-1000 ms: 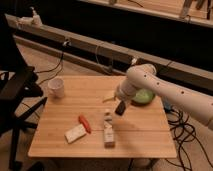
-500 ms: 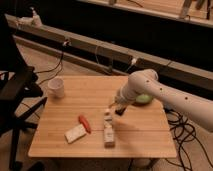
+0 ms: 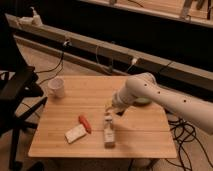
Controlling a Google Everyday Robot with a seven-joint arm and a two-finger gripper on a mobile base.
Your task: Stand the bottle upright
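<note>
The bottle (image 3: 108, 133) is small, clear and slim, with a pale label. It appears to lie on the wooden table (image 3: 145, 130) near the front middle, its capped neck pointing away toward the back. My gripper (image 3: 112, 108) hangs at the end of the white arm (image 3: 150, 92), which reaches in from the right. The gripper is just above and behind the bottle's cap end, very close to it. I cannot see whether it touches the bottle.
A white mug (image 3: 56, 88) stands at the table's back left. A red-orange oblong item (image 3: 84, 123) and a pale block (image 3: 75, 133) lie left of the bottle. A green object (image 3: 145, 102) sits behind the arm. A black chair (image 3: 15, 95) stands left; cables hang behind.
The arm has moved slightly left and lower, keeping the gripper near the bottle's cap end. The bottle has not moved.
</note>
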